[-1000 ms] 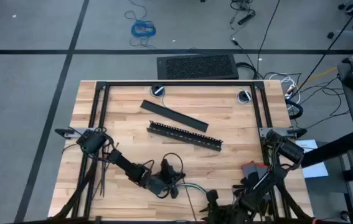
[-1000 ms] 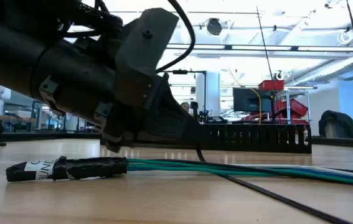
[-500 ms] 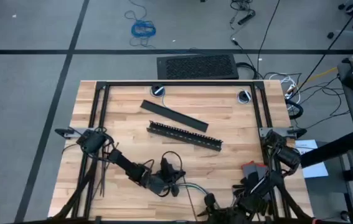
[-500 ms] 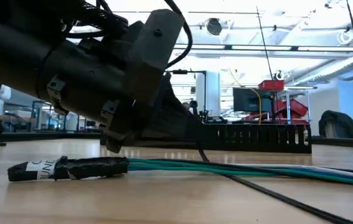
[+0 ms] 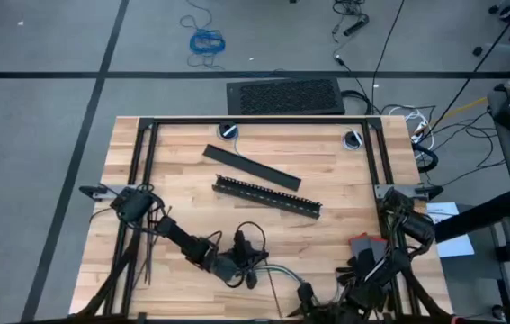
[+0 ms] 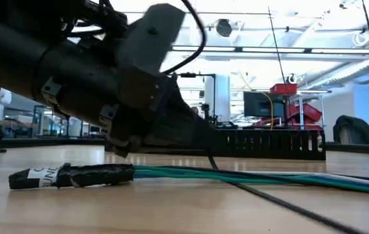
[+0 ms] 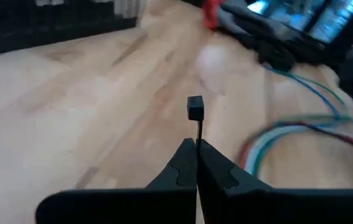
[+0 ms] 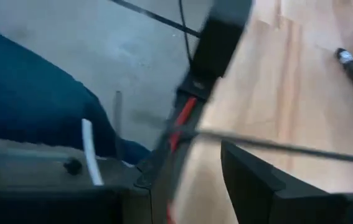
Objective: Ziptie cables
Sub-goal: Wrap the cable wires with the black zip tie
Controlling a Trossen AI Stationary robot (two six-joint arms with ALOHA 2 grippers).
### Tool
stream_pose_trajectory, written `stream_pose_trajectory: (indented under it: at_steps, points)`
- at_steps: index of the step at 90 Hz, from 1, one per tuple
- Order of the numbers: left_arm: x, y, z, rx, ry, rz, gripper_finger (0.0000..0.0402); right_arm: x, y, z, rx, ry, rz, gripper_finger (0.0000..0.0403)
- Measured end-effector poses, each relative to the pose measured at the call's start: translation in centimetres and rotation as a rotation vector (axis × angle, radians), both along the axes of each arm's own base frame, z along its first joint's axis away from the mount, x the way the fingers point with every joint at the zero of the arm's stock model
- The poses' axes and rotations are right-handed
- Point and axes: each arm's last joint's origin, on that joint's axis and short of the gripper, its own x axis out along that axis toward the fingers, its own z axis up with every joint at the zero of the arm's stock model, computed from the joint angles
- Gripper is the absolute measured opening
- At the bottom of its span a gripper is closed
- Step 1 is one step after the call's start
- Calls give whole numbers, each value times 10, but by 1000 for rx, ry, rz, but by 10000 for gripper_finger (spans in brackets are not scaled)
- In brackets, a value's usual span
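Cables (image 6: pixel 249 176), blue, green and pale grey, lie flat on the worktop (image 5: pixel 344 180) near its front edge, one end wrapped in black tape. Just above them the left gripper (image 7: pixel 196 152) has its fingers pressed together on a ziptie (image 7: pixel 195 112), head sticking out. At the front right corner, the right gripper's (image 5: pixel 313 301) finger state cannot be told.

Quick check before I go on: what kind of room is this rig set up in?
Probably a robotics lab or workshop. Beyond the wooden table, the low view shows an open hall with ceiling lights, a monitor and red equipment. From above, loose cables lie on grey floor marked with tape lines.
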Motion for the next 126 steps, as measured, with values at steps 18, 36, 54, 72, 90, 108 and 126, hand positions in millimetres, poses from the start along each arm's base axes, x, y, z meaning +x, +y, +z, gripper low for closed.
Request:
stream_pose_trajectory:
  at_steps: [18,36,54,72,90,108,126]
  points:
    - [3,5,1,-55,-25,60,0,8,7,-6,-30,27,5,130]
    - [5,9,1,-67,-26,81,0,18,23,-17,-117,30,-23,130]
    - [7,14,1,-69,-31,101,0,18,27,-16,-173,18,-15,130]
    - [8,15,1,-93,-38,116,0,18,26,-17,-187,22,-13,130]
    - [8,15,1,-93,-38,116,0,22,24,-16,-196,20,-11,130]
    - [8,16,1,-93,-37,118,0,27,23,-14,-232,-33,-16,130]
    - [7,14,1,-141,-45,128,0,27,22,-13,-262,-72,-60,130]
